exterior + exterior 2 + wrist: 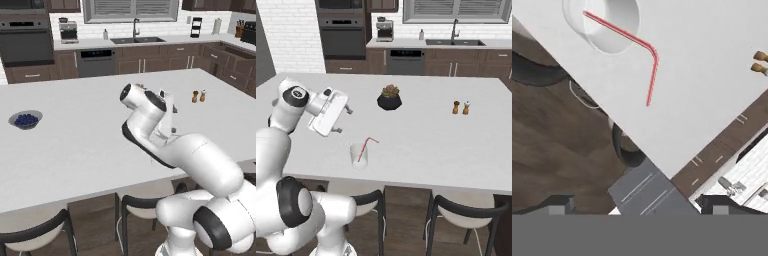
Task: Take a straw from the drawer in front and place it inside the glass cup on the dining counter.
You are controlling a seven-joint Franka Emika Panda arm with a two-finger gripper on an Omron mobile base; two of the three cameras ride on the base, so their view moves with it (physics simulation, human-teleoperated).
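Observation:
On the white dining counter (421, 145), near its front edge, stands the clear glass cup (359, 155). The thin red-pink straw (365, 147) leans inside it, bent top sticking out to the right. My gripper (343, 121) hovers above and to the left of the cup, open, holding nothing and clear of the straw. In the hand view the cup (607, 25) sits at the top left, and the straw (637, 40) runs out of it and bends downward. Both fingertips (557, 205) stand far apart at the bottom. The drawer is out of view.
A bowl of blue berries (25, 120) sits far left on the counter. A potted plant (389, 98) and two small shakers (461, 107) stand farther back. Dark-framed stools (466, 210) are tucked under the counter's front edge. My own arm blocks the counter's middle in the left base view.

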